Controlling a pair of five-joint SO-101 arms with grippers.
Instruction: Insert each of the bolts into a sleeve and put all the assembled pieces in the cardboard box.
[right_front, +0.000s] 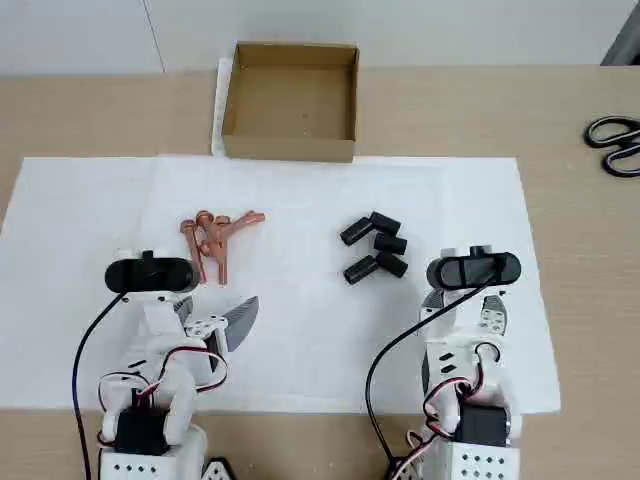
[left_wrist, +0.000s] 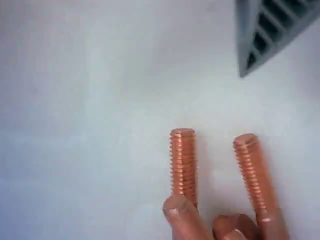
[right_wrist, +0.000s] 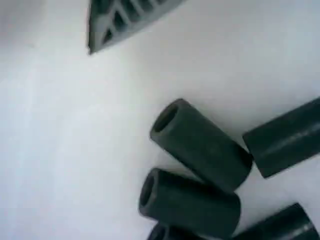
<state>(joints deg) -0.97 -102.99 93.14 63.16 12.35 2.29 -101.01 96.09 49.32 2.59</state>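
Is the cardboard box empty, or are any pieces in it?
Empty: the floor of the cardboard box is bare in the high view. The bolts and sleeves lie in separate clusters on the white sheet.

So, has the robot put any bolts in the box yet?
Not yet. The cardboard box is empty, so nothing is done. Nothing is in hand either: the copper bolts lie in one pile and the black sleeves in another on the white paper. All the inserting and boxing is left.
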